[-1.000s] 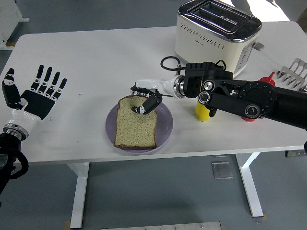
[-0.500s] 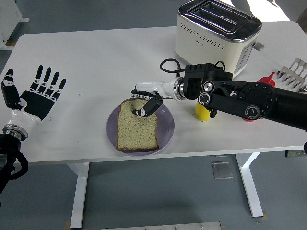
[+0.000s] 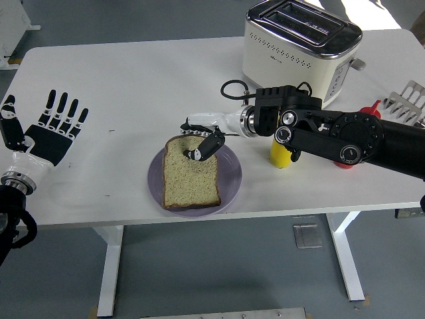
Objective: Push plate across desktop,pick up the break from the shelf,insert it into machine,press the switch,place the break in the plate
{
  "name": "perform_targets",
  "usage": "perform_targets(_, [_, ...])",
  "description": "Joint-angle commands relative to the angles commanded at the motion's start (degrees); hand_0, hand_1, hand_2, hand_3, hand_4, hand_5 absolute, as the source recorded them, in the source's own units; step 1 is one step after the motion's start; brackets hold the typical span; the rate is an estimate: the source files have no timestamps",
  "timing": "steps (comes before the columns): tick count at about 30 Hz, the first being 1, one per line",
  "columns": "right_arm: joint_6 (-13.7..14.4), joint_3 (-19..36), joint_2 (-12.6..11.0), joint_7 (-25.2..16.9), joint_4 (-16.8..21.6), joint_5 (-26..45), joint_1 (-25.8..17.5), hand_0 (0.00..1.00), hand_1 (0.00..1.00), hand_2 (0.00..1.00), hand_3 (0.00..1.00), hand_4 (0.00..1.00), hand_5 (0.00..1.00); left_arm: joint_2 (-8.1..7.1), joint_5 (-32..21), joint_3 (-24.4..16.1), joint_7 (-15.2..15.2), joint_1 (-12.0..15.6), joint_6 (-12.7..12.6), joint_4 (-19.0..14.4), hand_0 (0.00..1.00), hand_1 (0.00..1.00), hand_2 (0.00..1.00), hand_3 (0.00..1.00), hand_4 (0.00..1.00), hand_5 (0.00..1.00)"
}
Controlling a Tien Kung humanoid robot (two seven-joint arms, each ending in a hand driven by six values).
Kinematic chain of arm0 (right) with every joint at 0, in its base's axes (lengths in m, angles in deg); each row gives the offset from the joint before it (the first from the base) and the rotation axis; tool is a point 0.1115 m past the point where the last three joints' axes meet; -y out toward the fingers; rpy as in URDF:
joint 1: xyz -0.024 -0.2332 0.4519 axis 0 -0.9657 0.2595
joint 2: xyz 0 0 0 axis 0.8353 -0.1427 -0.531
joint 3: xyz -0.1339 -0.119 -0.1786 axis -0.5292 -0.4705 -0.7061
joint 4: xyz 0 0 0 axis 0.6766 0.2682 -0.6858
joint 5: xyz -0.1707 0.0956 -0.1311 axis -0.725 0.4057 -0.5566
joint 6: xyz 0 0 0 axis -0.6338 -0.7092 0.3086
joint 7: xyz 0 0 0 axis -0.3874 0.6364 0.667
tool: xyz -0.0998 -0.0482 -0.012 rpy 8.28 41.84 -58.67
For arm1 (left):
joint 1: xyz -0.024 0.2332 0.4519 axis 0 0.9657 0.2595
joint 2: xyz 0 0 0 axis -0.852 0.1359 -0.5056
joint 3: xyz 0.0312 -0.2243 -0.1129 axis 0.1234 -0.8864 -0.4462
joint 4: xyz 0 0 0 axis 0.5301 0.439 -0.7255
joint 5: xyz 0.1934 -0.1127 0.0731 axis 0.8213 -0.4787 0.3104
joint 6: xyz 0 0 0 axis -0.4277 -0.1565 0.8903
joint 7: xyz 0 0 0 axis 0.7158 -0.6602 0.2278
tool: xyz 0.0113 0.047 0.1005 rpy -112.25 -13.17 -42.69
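Observation:
A slice of bread lies flat on the purple plate near the table's front edge. My right hand reaches in from the right. Its dark thumb lies on the slice's top edge and its white fingers curl just behind that edge, still pinching the bread. The white toaster stands at the back right with its two slots showing nothing inside. My left hand rests at the table's left edge, palm up and fingers spread, holding nothing.
A yellow bottle stands right of the plate, partly hidden by my right forearm. Beside it is a red bottle, and a metal rack sits at the right edge. A black cable loops in front of the toaster.
The bread has settled a little to the right and straighter on the plate, with my right hand still on its top edge. My left hand drifted slightly left.

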Motion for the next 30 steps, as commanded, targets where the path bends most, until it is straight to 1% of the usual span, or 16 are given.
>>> perform_targets(3, [-0.3, 0.2, 0.0, 0.0, -0.1, -0.1, 0.1, 0.570, 0.642, 0.613, 0.560, 0.425, 0.066, -0.02, 0.0, 0.0, 0.0, 0.0, 0.0, 0.0, 0.810, 0.741, 0.696, 0.704, 0.793, 0.998])
perform_targets(4, [-0.5, 0.2, 0.0, 0.0, -0.1, -0.1, 0.1, 0.599, 0.656, 0.636, 0.586, 0.508, 0.124, -0.02, 0.1, 0.0, 0.0, 0.0, 0.0, 0.0, 0.810, 0.741, 0.696, 0.704, 0.793, 0.998])
perform_targets(9, [-1.5, 0.2, 0.0, 0.1, -0.2, -0.3, 0.2, 0.599, 0.656, 0.636, 0.586, 0.508, 0.124, -0.03, 0.2, 0.0, 0.0, -0.1, -0.1, 0.1, 0.810, 0.741, 0.696, 0.704, 0.793, 0.998])
perform_targets(10, [-1.7, 0.2, 0.0, 0.1, -0.2, -0.4, 0.2, 0.644, 0.694, 0.685, 0.643, 0.584, 0.195, -0.03, 0.3, 0.0, 0.0, -0.2, -0.1, 0.0, 0.810, 0.740, 0.696, 0.704, 0.793, 0.998])
perform_targets(15, [-2.1, 0.3, -0.1, 0.2, -0.4, -0.7, 0.2, 0.644, 0.694, 0.685, 0.643, 0.584, 0.195, -0.06, 0.4, -0.1, -0.1, -0.2, -0.2, 0.0, 0.810, 0.740, 0.696, 0.704, 0.793, 0.998])
perform_targets(16, [-2.2, 0.3, -0.1, 0.2, -0.4, -0.7, 0.2, 0.657, 0.707, 0.720, 0.661, 0.618, 0.224, -0.07, 0.4, -0.1, -0.1, -0.2, -0.2, 0.0, 0.809, 0.741, 0.696, 0.704, 0.793, 0.998])
perform_targets(30, [-2.4, 0.8, -0.3, 0.2, -0.1, -1.3, 0.4, 0.659, 0.713, 0.728, 0.675, 0.635, 0.243, -0.11, 0.6, -0.6, -0.1, -0.2, -0.2, 0.0, 0.809, 0.740, 0.696, 0.703, 0.795, 0.998])
